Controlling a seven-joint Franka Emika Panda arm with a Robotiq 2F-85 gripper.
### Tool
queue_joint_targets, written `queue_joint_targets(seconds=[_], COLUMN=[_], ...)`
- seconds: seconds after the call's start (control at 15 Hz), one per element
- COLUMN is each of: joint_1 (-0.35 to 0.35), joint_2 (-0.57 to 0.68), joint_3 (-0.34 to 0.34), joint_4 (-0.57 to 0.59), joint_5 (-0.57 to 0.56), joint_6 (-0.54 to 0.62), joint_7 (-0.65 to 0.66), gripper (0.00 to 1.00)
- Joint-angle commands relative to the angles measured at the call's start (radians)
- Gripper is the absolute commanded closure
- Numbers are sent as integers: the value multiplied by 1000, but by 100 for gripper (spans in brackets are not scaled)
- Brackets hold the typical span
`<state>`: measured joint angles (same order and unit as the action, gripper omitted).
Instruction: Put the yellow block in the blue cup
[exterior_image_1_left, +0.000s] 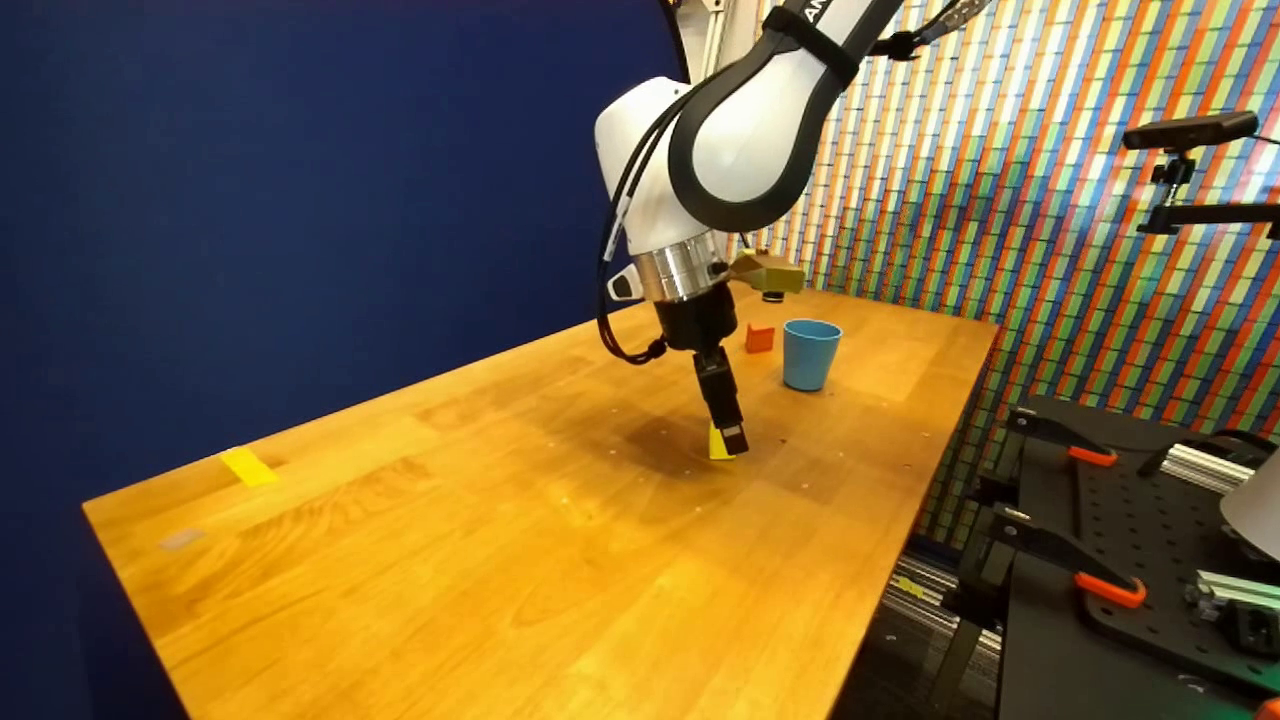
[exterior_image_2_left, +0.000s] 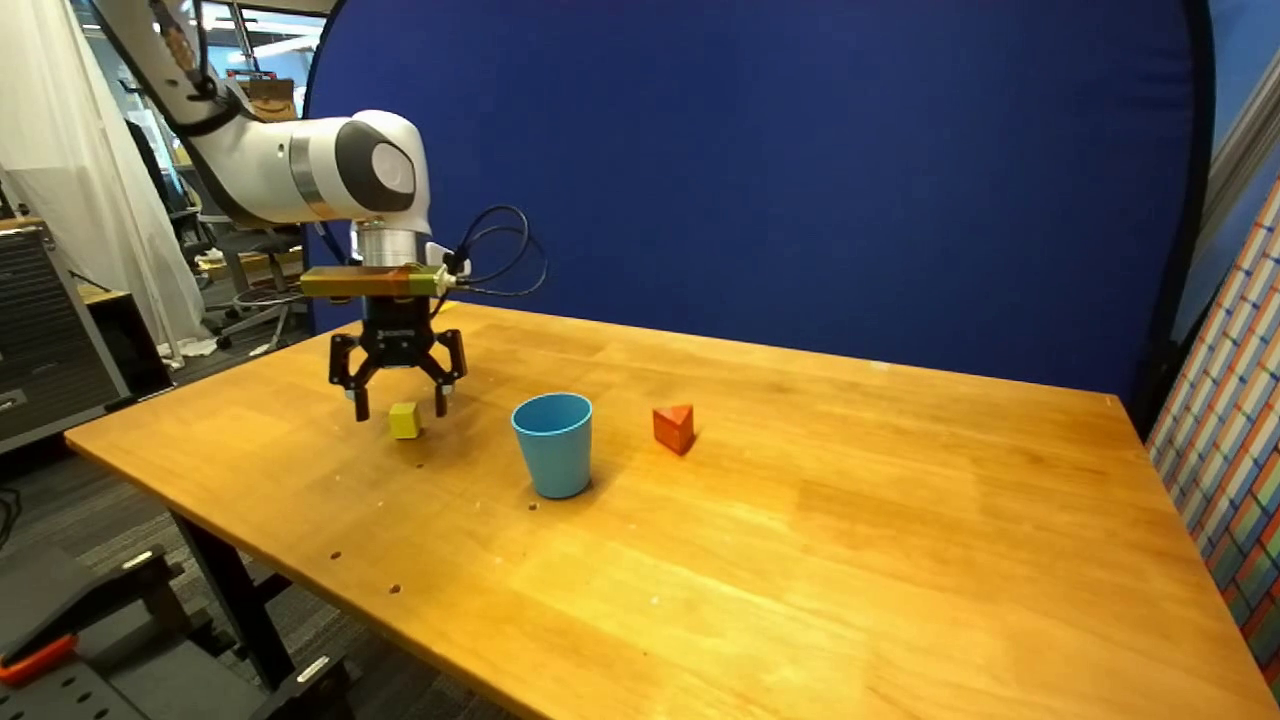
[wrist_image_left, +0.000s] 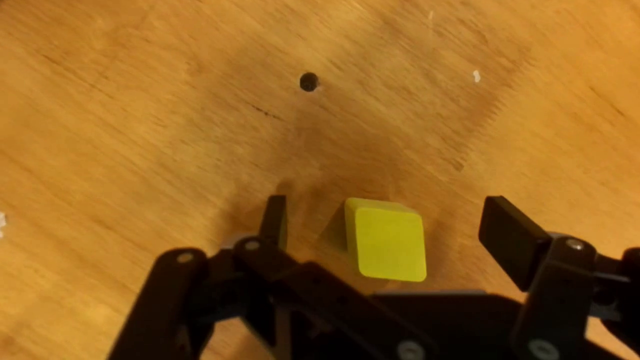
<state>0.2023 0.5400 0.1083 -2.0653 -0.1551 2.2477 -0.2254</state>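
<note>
The yellow block (exterior_image_1_left: 718, 447) sits on the wooden table, partly hidden behind a finger in this exterior view. It also shows in an exterior view (exterior_image_2_left: 404, 421) and in the wrist view (wrist_image_left: 391, 244). My gripper (exterior_image_2_left: 400, 404) is open, pointing down just above the block. In the wrist view, the block lies between the two spread fingers (wrist_image_left: 390, 220), with a gap on each side and touching neither. The light-blue cup (exterior_image_2_left: 555, 455) stands upright on the table, beside the gripper; it also shows in an exterior view (exterior_image_1_left: 809, 357). The cup is out of the wrist view.
A red-orange wedge-shaped block (exterior_image_2_left: 673, 428) lies near the cup, also seen in an exterior view (exterior_image_1_left: 759, 339). A flat yellow tape strip (exterior_image_1_left: 248, 466) is near a corner of the table. A dark blue screen (exterior_image_2_left: 750, 180) stands along one table edge. Clamps (exterior_image_1_left: 1065, 555) sit beside the table.
</note>
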Motion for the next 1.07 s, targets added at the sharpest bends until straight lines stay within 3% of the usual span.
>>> queue_joint_targets(seconds=[0.0, 0.07, 0.27, 0.6, 1.0], joint_1=[25, 27, 14, -35, -96], joint_2=[52, 57, 15, -201, -505], joint_3=[-5, -5, -1, -48, -132], joint_4=[64, 68, 30, -179, -357], joint_5=[-60, -66, -44, -24, -75], joint_6=[-14, -16, -15, 7, -6], joint_7=[73, 87, 114, 241, 405], gripper=[26, 30, 56, 89, 87])
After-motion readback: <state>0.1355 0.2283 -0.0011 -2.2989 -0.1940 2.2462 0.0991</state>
